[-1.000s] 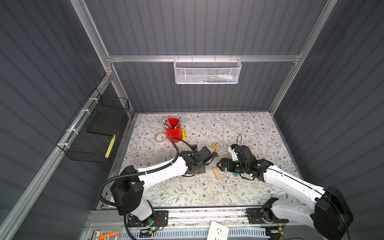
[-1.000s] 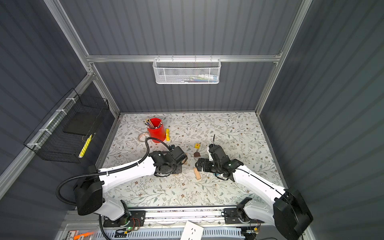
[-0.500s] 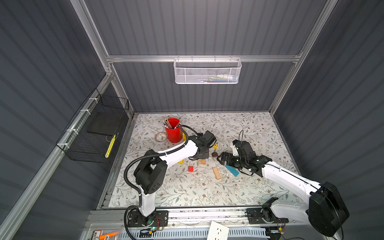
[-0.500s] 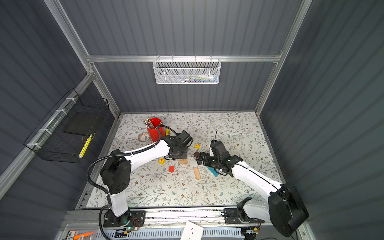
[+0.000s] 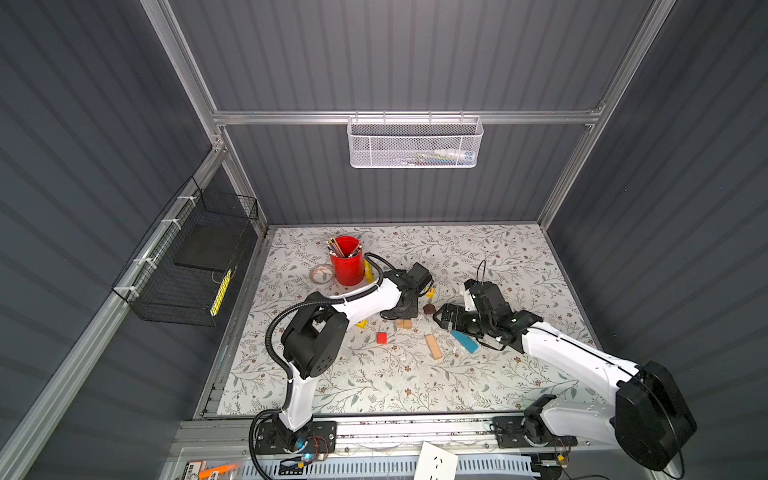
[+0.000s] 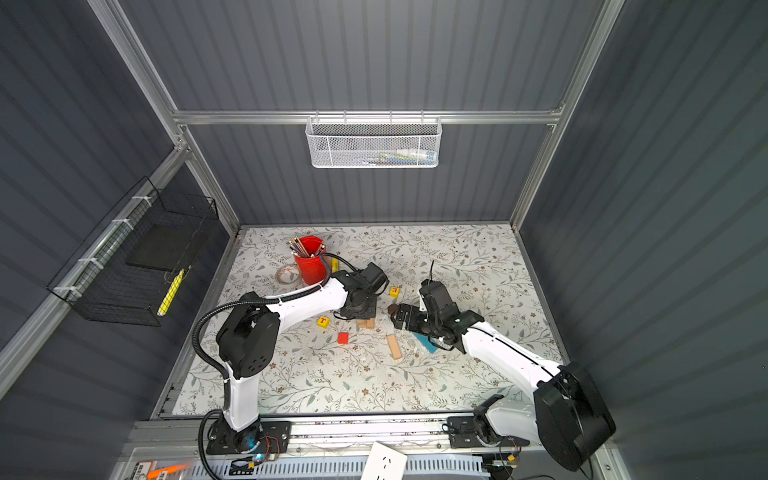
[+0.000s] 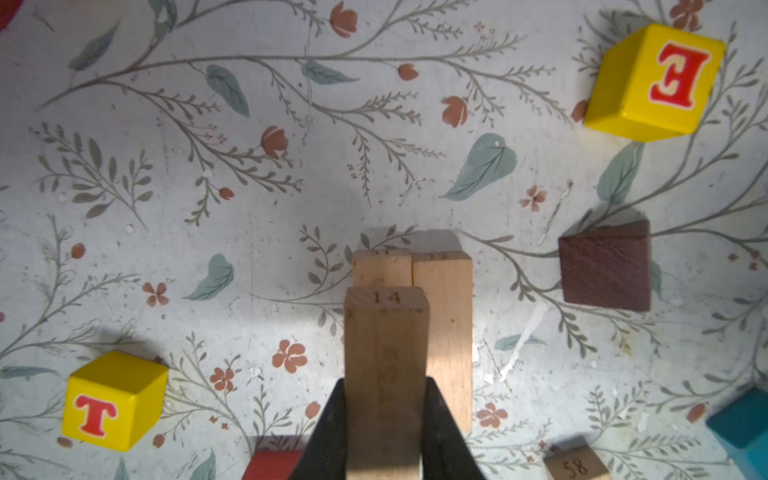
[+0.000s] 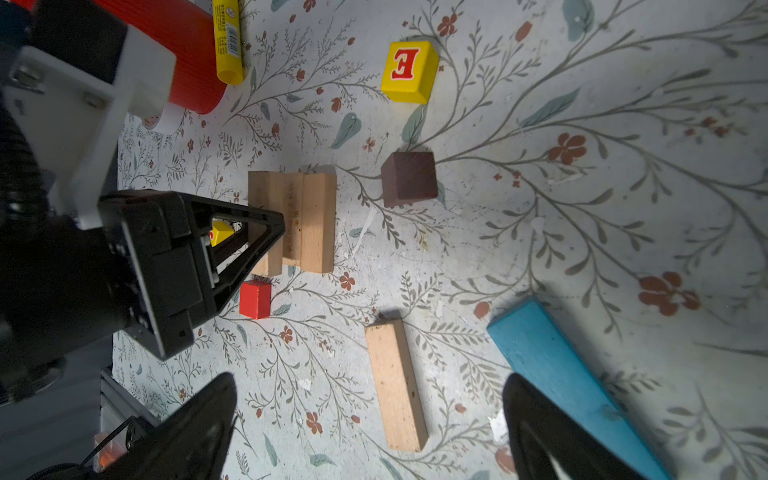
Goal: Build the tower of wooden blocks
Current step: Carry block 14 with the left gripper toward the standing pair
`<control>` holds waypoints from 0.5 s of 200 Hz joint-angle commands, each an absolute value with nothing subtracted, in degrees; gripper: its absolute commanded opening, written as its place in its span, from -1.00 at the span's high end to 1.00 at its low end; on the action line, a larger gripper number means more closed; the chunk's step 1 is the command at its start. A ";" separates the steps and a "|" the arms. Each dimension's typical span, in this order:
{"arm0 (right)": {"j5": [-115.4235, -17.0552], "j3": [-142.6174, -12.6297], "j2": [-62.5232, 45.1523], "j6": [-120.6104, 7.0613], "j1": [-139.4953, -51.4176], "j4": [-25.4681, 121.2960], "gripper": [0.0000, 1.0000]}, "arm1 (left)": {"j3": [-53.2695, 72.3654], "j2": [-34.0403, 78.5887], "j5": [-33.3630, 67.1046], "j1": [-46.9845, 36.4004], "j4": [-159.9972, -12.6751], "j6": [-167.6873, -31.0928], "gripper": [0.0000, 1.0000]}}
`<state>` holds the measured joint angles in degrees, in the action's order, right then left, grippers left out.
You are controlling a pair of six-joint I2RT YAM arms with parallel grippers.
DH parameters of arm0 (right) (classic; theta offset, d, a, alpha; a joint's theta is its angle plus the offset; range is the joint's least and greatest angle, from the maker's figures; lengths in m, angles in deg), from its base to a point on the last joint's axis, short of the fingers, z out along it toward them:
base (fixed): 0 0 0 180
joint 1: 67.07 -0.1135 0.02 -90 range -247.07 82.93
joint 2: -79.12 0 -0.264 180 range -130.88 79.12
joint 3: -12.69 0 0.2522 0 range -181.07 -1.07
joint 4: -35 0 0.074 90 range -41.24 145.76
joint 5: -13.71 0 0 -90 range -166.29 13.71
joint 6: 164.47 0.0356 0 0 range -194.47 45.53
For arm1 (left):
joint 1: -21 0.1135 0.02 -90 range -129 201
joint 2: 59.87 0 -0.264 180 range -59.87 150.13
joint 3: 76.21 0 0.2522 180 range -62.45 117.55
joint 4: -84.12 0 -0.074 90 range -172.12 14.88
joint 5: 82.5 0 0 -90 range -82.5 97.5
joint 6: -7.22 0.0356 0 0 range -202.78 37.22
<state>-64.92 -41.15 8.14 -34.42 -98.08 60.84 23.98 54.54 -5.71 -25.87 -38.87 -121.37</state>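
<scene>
**Operator:** Floral-print tabletop (image 5: 374, 382), dark ribbed walls (image 5: 415, 62). Report tower status.

**Technician:** Early stage. Tower started near table centre, in front of the left arm. Base only: two tan planks (image 7: 442, 324) laid flat, side by side, touching. Clamped in the left gripper (image 7: 386, 399), jaws closed on its long sides: a third tan plank (image 7: 386, 353), stamped 14, brought in at the pair's edge. Resting or raised, cannot tell. No second layer yet.

**Operator:** State the other tool.

**Technician:** Spread wide and empty: right gripper (image 8: 370, 386), hovering over the loose tan plank (image 5: 433, 347), with the blue plank (image 8: 561, 365) just beside.

**Operator:** List counts.

**Technician:** Tan planks: four, namely two laid, one held, one loose. Blue: one. Yellow lettered cubes: two, the E cube (image 7: 656, 81) and the T cube (image 7: 114, 401). One red cube (image 8: 254, 298). One dark brown piece (image 7: 604, 272). All lying loose around the base, none stacked. Judged remaining: seating the held plank, then everything else. Not for building: red pencil cup (image 5: 347, 266), yellow stick (image 8: 227, 41), tape roll (image 5: 321, 274), grouped toward the back left.
</scene>
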 commanded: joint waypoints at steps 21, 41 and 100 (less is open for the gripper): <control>-64.70 -40.36 7.92 -34.48 -97.87 59.33 -0.98 | 26.08 56.53 -3.92 -25.41 -39.42 -122.25 0.66; -64.95 -40.05 7.99 -34.57 -97.83 59.33 -0.98 | 26.23 56.76 -3.51 -25.41 -39.88 -122.39 0.66; -65.00 -39.52 7.64 -34.75 -97.75 58.89 -0.98 | 26.29 57.35 -4.85 -24.79 -39.38 -122.46 0.64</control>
